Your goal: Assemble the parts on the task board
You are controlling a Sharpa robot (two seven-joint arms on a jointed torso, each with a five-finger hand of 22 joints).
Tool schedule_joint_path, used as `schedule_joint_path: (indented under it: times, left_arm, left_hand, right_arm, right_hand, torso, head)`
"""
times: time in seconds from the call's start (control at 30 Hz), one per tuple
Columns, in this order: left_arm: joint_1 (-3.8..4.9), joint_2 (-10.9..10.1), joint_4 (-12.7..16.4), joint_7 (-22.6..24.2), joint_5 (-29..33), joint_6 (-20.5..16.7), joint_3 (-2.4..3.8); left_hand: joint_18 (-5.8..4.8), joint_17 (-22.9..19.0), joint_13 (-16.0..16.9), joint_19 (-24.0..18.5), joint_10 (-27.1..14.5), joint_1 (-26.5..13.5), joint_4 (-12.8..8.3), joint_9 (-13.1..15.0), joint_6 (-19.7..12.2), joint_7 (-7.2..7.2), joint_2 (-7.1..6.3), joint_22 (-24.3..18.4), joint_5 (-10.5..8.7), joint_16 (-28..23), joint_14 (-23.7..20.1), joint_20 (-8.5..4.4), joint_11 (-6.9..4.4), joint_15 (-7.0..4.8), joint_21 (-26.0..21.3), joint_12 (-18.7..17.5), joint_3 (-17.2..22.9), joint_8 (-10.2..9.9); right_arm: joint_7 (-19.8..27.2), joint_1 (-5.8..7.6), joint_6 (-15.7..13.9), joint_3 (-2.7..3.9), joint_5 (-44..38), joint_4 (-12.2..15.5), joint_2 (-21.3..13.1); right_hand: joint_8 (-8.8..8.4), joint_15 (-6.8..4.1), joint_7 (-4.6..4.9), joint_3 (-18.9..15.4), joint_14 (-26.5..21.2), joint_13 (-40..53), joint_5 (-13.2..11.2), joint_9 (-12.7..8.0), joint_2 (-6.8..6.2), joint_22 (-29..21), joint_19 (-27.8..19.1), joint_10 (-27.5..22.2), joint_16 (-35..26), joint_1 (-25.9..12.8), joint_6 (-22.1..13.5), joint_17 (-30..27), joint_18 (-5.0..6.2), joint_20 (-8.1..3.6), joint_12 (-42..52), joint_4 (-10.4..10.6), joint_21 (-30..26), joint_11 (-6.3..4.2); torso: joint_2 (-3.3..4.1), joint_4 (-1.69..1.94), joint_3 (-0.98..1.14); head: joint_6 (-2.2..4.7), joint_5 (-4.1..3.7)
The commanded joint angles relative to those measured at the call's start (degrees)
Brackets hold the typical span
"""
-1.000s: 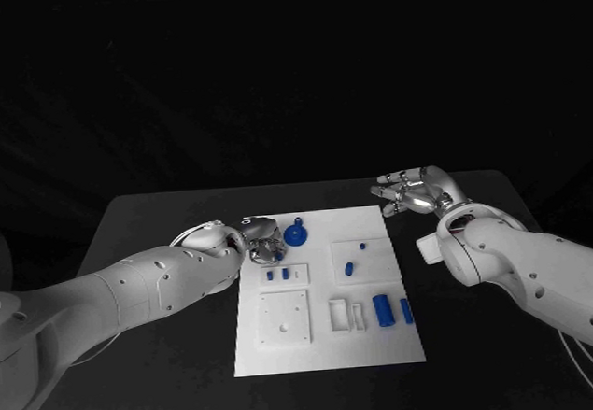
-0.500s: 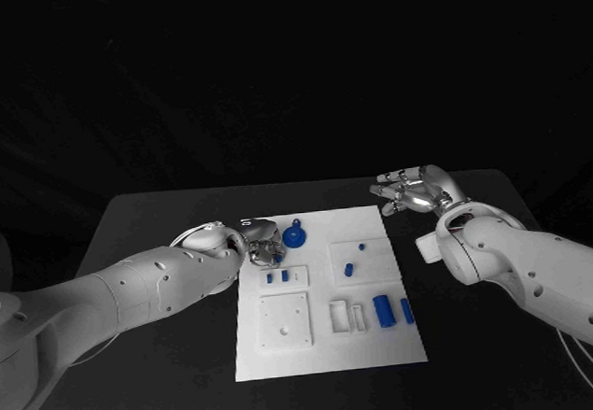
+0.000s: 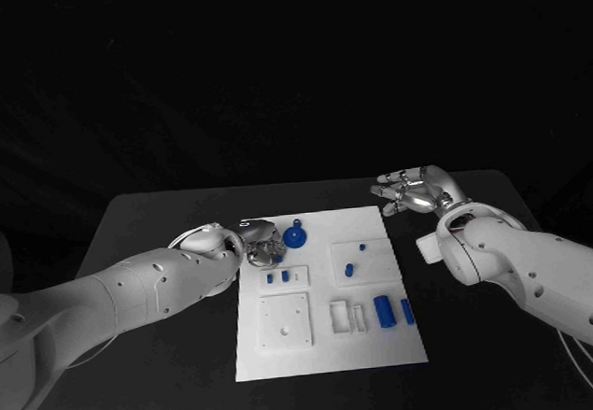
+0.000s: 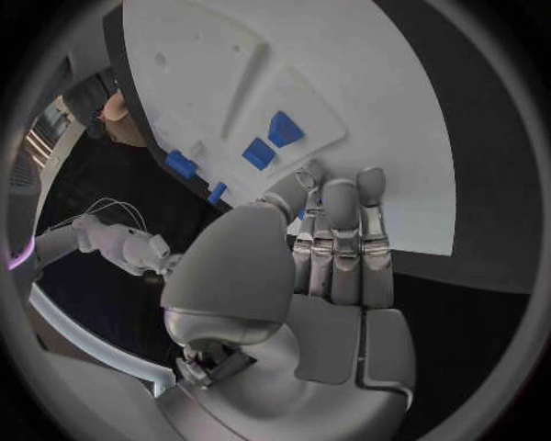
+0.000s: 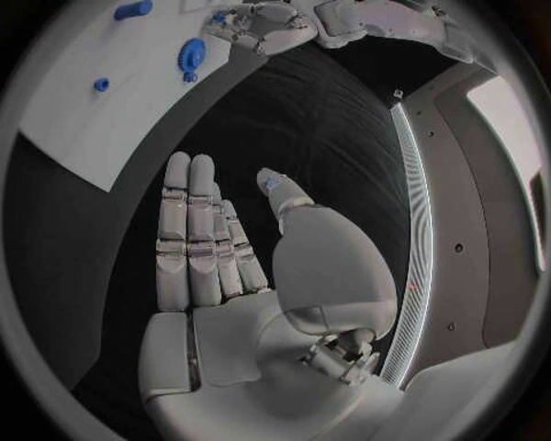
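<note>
Task board (image 3: 327, 353) at table centre; your left hand (image 3: 261, 243) at its ten o'clock, grip unclear; right hand (image 3: 414, 191) at two o'clock, empty, fingers spread.

left hand (image 3: 261, 245): fingers curled, empty | right hand (image 3: 414, 191): fingers apart, empty

The left hand (image 3: 261, 245) crowds the task board's (image 3: 327, 348) far-left corner beside the round blue part (image 3: 295, 234).

Head camera overhead; wrist cameras close; all share task board (image 3: 326, 297).
</note>
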Motion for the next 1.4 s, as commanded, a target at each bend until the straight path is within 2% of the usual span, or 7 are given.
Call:
schedule_joint_path:
  times: [0.03, 0.57, 0.83, 1.0, 1.07, 1.2, 1.4]
  left_arm:
    - [-0.11, -0.20, 0.01, -0.05, 0.19, -0.88, -0.05]
    - [-0.06, -2.26, 0.12, -0.54, 1.70, -1.54, 0.18]
    - [1.84, -4.33, -0.23, 4.45, 28.41, -3.96, 1.93]
    - [3.55, -6.08, 2.23, 9.13, 45.10, -4.44, 2.57]
    - [4.23, -7.11, 4.32, 11.14, 52.54, -3.97, 2.95]
    - [5.24, -9.29, 9.26, 13.95, 62.32, -3.09, 3.43]
    - [5.99, -12.23, 16.13, 15.90, 70.15, -2.01, 3.71]
  left_hand:
    - [0.55, -0.13, 0.00, -0.12, -1.16, 0.13, -0.12, -0.14, -3.50, -0.90, -0.91, 1.06, -0.17, -0.43, -0.26, 0.62, 0.36, 0.53, -0.43, -0.02, 0.48, -0.27]
    - [1.41, -0.49, -0.01, -0.49, -3.27, 1.00, -0.02, -0.04, -2.03, -0.03, -1.63, 1.23, 0.11, -0.71, -0.76, 1.26, 1.15, 1.08, -0.39, -0.03, 2.18, -0.13]
    - [1.39, -1.73, 0.01, -1.28, -3.23, -0.18, 1.15, -0.01, 1.72, 3.38, -1.09, 0.60, -0.12, -3.48, -1.30, 1.41, 1.35, 1.13, -1.29, 0.02, 2.83, 0.00]
    - [0.00, -5.93, 0.00, -5.19, -1.44, -1.27, 2.12, 0.01, 2.28, 3.51, -0.84, -2.94, -0.30, -13.92, -5.15, 1.82, 0.99, 1.33, -7.27, 0.06, 1.31, 0.04]
    - [-1.34, -8.39, 0.01, -8.55, -0.93, -3.08, 3.84, 0.01, 2.32, 3.23, -0.26, -5.92, -5.54, -20.32, -9.18, 2.91, 1.04, 2.33, -11.64, 0.06, -0.30, 0.02]
    - [-2.87, -15.22, 0.04, -11.18, -1.39, -2.51, 5.97, -0.01, 1.45, 3.56, 0.73, -18.83, -6.54, -39.06, -10.89, 5.72, 1.77, 5.23, -23.38, 0.10, -6.04, 0.00]
    - [-2.97, -16.15, 0.00, -14.60, -6.46, -0.33, 5.47, -0.05, 0.92, 3.26, 2.35, -35.96, -5.93, -59.37, -8.29, 8.33, 3.24, 7.84, -23.49, 0.17, -10.21, -0.06]
  right_arm:
    - [0.29, -0.01, 0.97, 0.00, -0.29, 0.02, 0.01]
    - [0.14, -0.02, 5.28, 0.00, -4.94, -0.60, -0.07]
    - [-0.43, -0.02, 13.87, 0.00, -23.46, -2.91, 0.85]
    - [-2.35, -0.03, 17.28, -0.57, -34.89, -3.73, 1.86]
    - [-4.56, -0.03, 17.66, -1.13, -40.20, -3.94, 2.39]
    - [-9.12, -0.05, 17.44, -2.27, -48.27, -4.38, 3.57]
    - [-14.98, -0.09, 15.80, -4.35, -56.62, -5.38, 5.67]
  right_hand:
    - [-0.10, 0.16, 0.12, 0.21, -0.08, -0.08, -0.19, 0.08, 0.03, -0.05, 0.01, -0.22, -0.24, -0.39, 0.19, 0.06, 0.63, 0.14, -0.19, -0.02, 0.27, -0.02]
    - [0.08, -1.33, -0.23, 3.29, 3.11, -0.14, -1.15, 0.24, -0.57, 2.13, 2.86, 0.66, 2.09, 2.59, 4.67, 1.72, 1.30, -1.52, -0.27, -4.99, 3.96, -0.52]
    - [0.05, -3.70, -1.70, 11.99, 6.83, -0.10, -4.99, 0.35, -0.61, 13.63, 5.03, 3.53, 17.46, -0.14, 9.95, 16.92, 1.89, -4.13, -0.25, -11.76, 19.65, -2.03]
    - [-0.04, -3.47, -1.98, 13.77, 5.55, -0.06, -7.13, 0.33, -0.22, 19.72, 1.70, 3.24, 21.52, -0.37, 10.53, 21.03, 2.72, -3.80, -0.15, -13.25, 25.66, -2.07]
    - [0.07, -3.36, -2.01, 14.00, 5.48, -0.11, -8.26, 0.36, -0.63, 20.99, 1.27, 2.23, 22.07, -0.49, 10.55, 21.46, 2.79, -3.68, -0.27, -13.19, 26.67, -1.81]
    - [0.08, -3.22, -1.94, 15.02, 5.40, -0.12, -11.92, 0.34, -1.54, 22.11, 1.05, 1.41, 22.78, -0.22, 10.33, 21.84, 2.95, -3.52, -0.31, -13.10, 27.26, -1.56]
    - [0.07, -3.15, -1.86, 20.03, 5.25, -0.13, -18.13, 0.30, -4.31, 24.01, 1.29, 0.79, 23.89, 0.30, 9.94, 21.76, 3.06, -3.42, -0.33, -11.89, 27.33, -1.37]
  torso:
    - [0.01, 0.00, 0.01]
    - [-0.01, -0.06, 0.07]
    - [-0.09, -0.02, 0.08]
    - [-0.10, 0.17, -0.01]
    - [-0.10, 0.28, -0.07]
    - [-0.29, 0.60, -0.30]
    - [-0.58, 0.93, -0.60]
  head:
    - [0.02, 0.03]
    - [0.32, 0.00]
    - [1.36, -1.47]
    - [1.85, -2.48]
    - [1.94, -2.74]
    - [1.99, -3.25]
    - [1.74, -3.51]
